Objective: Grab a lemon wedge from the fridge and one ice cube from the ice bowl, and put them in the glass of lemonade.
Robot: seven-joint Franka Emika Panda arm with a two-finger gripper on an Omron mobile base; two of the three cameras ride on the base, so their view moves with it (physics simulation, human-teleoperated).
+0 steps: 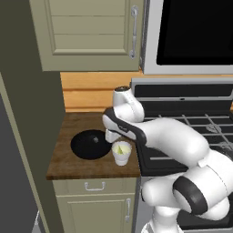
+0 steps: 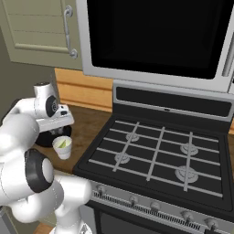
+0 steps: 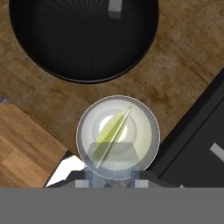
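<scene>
The glass of lemonade stands on the wooden counter, just right of the black ice bowl. A yellow-green lemon wedge lies in the glass. My gripper hangs straight over the glass, shut on a pale translucent ice cube that sits above the rim. Another ice cube rests in the bowl. From the right side the glass shows below my hand, with the bowl behind it. The fridge is partly in view at the left edge.
A black gas stove adjoins the counter on the right, its edge close to the glass. A microwave and an upper cabinet hang above. A tall dark panel bounds the counter's left end.
</scene>
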